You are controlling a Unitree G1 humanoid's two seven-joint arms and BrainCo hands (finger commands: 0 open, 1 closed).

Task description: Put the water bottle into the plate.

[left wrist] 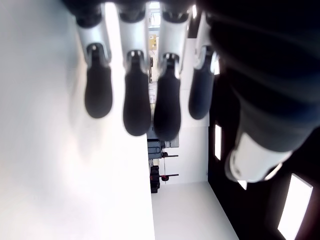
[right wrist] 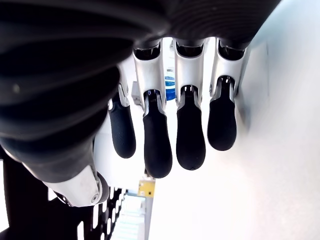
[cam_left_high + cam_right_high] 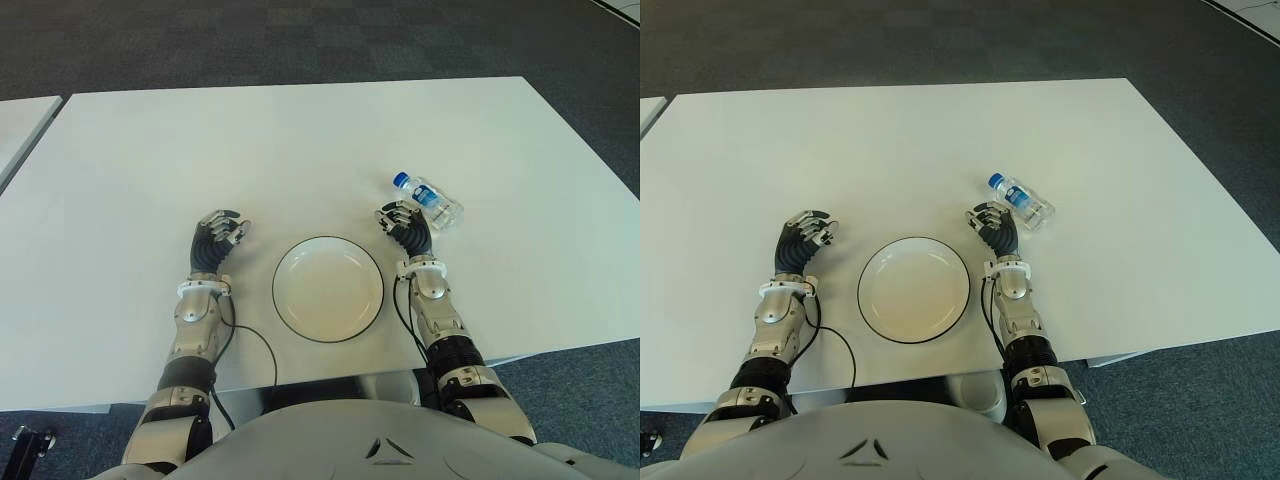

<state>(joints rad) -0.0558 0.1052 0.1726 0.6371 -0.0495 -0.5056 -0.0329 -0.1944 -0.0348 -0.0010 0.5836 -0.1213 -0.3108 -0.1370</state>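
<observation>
A clear water bottle with blue cap lies on its side, well apart from the empty, black-rimmed white plate

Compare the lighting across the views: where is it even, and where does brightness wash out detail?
Eye views: even light, table matte, plate and bottle clear. Left wrist view: fingers dark against a washed-out white surface. Right wrist view: the same, fingers nearly silhouetted.

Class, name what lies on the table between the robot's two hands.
The empty plate lies between the left hand and right hand, seen in both eye views.
</observation>
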